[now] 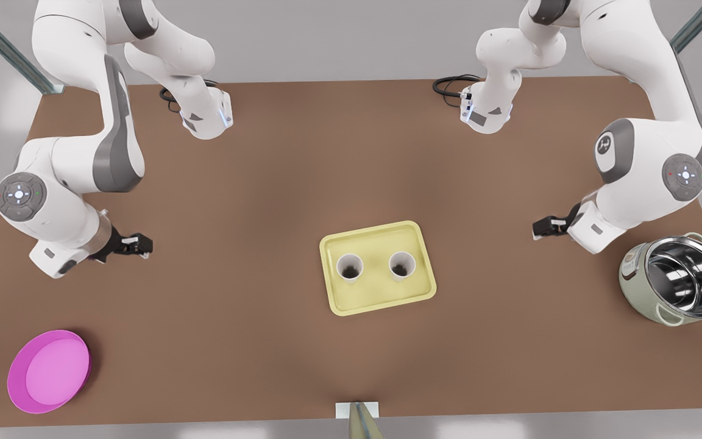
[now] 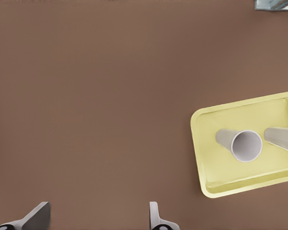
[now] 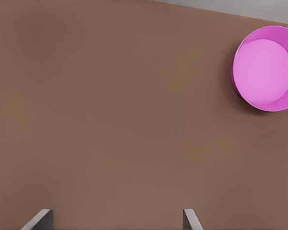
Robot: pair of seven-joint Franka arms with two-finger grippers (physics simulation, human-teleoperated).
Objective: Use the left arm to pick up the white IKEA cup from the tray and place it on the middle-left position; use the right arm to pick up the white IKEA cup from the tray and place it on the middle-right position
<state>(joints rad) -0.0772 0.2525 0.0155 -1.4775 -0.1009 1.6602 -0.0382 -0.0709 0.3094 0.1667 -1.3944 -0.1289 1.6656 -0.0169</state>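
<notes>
The pale yellow tray point(image 1: 378, 299) lies on the brown table just front of centre, with two white cups standing upright in it side by side, one point(image 1: 350, 267) toward the front view's left and one point(image 1: 401, 265) toward its right. My left gripper point(image 1: 537, 230) hovers open at the front view's right, well apart from the tray. Its wrist view shows the fingertips point(image 2: 38, 215) spread, the tray point(image 2: 216, 177), the nearer cup point(image 2: 245, 145) and the other cup point(image 2: 284, 138) cut by the frame edge. My right gripper point(image 1: 145, 246) hovers open at the front view's left, over bare table point(image 3: 116, 220).
A round magenta bowl point(image 1: 49, 371) point(image 3: 266, 67) sits near the front-left table corner. A steel pot in a pale green housing point(image 1: 677, 280) stands at the front view's right edge, close to the left arm. Black cables point(image 1: 451, 84) lie at the back.
</notes>
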